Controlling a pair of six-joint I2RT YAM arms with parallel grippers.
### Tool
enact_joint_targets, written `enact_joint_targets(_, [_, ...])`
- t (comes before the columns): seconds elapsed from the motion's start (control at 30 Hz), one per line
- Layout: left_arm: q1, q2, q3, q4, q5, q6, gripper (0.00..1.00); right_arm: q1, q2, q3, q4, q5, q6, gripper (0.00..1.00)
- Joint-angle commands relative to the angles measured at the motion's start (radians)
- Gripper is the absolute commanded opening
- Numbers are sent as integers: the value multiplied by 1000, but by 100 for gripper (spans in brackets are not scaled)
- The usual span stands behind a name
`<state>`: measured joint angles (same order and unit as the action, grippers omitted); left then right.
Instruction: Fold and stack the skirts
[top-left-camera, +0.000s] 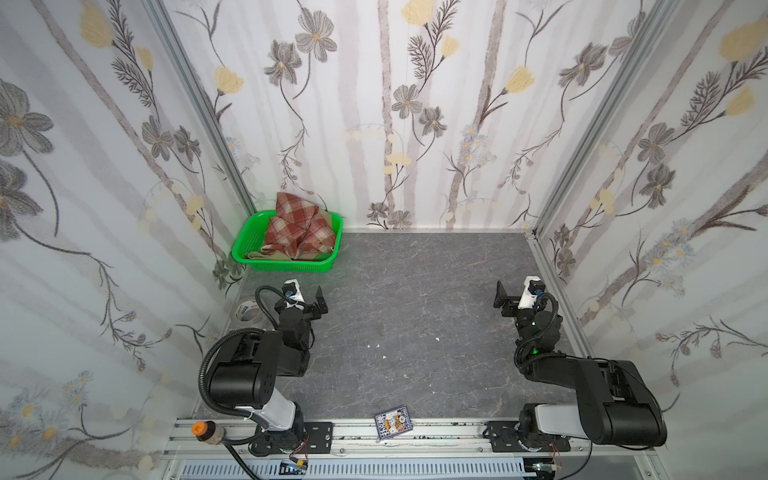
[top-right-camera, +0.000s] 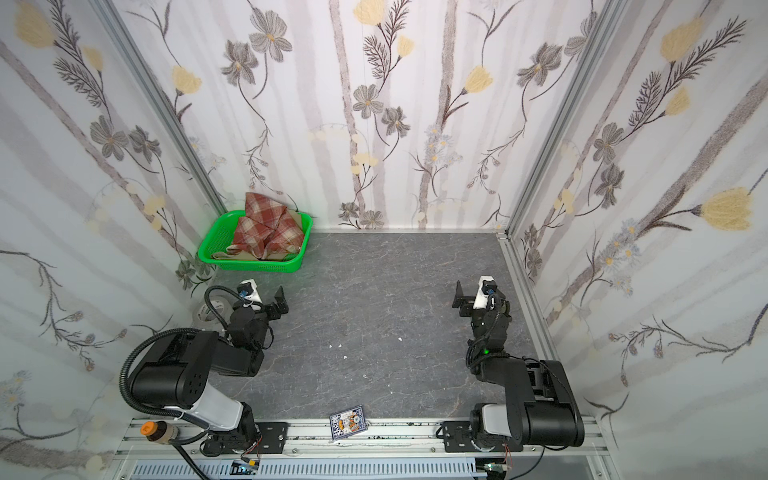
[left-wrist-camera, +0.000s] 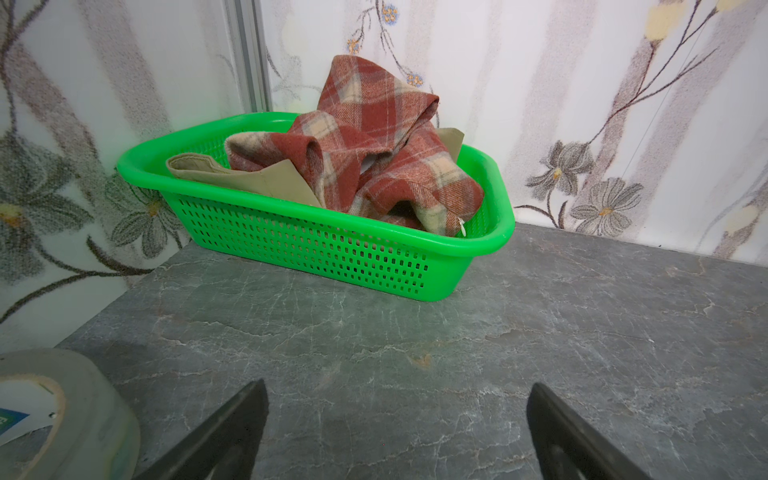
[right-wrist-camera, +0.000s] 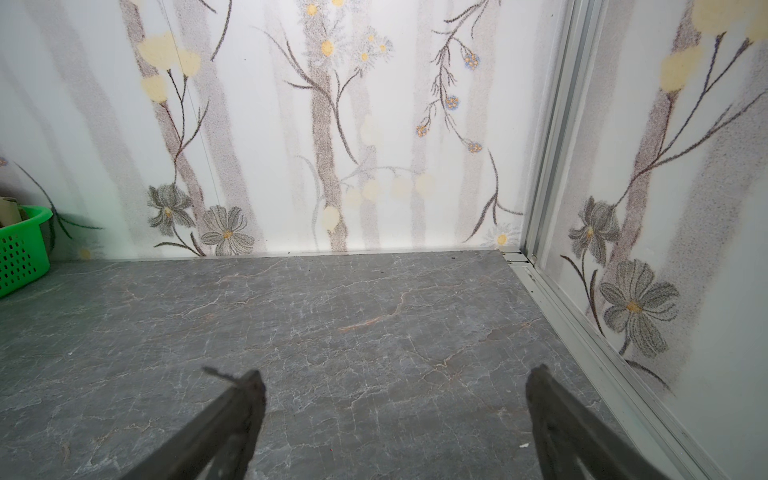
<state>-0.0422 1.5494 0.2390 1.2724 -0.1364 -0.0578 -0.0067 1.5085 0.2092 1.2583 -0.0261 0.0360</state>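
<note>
Both skirts lie crumpled in a green basket (top-left-camera: 249, 226) (top-right-camera: 216, 237) (left-wrist-camera: 291, 232) at the table's back left corner. The red plaid skirt (top-left-camera: 297, 226) (top-right-camera: 266, 228) (left-wrist-camera: 374, 145) is heaped on top. The khaki skirt (top-left-camera: 259, 252) (top-right-camera: 230, 254) (left-wrist-camera: 249, 174) lies under it, with only its edges showing. My left gripper (top-left-camera: 320, 301) (top-right-camera: 280, 303) (left-wrist-camera: 397, 386) hovers open over bare table a short way in front of the basket. My right gripper (top-left-camera: 503, 297) (top-right-camera: 459, 297) (right-wrist-camera: 395, 372) is open and empty at the right side; the right wrist view shows only the basket's corner (right-wrist-camera: 20, 249).
A tape roll (top-left-camera: 247, 311) (left-wrist-camera: 62, 415) lies beside the left arm by the left wall. A printed card (top-left-camera: 392, 422) and an orange-capped bottle (top-left-camera: 208, 432) rest on the front rail. Flowered walls close in three sides. Small white scraps (top-left-camera: 376, 345) dot the grey tabletop.
</note>
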Motion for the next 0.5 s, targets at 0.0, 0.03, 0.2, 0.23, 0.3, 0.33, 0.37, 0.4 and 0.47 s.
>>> enact_joint_targets(0.0, [-9, -69, -7, 1, -63, -6, 96, 22, -24, 16, -8, 44, -23, 91])
enact_joint_targets(0.03, [-19, -100, -4, -30, -113, -10, 94, 39, -47, 26, -48, 75, -35, 89])
enact_joint_targets(0.2, [-50, -284, 118, -357, -161, -82, 92, 112, -213, 148, -384, 232, -27, 84])
enact_joint_targets(0.23, [-51, -314, 165, -440, -142, -132, 92, 116, -249, 180, -466, 287, 40, 80])
enact_joint_targets(0.3, [-50, -348, 267, -595, -116, -214, 92, 117, -315, 219, -580, 309, 136, 77])
enact_joint_targets(0.33, [-51, -358, 327, -677, -107, -241, 91, 122, -342, 227, -613, 292, 160, 75])
enact_joint_targets(0.37, [-50, -363, 383, -749, -101, -259, 90, 128, -363, 226, -630, 277, 178, 75])
enact_joint_targets(0.4, [-50, -361, 453, -838, -94, -268, 90, 135, -380, 221, -639, 265, 195, 75])
enact_joint_targets(0.47, [-51, -344, 582, -977, -93, -267, 88, 147, -403, 215, -660, 223, 223, 75])
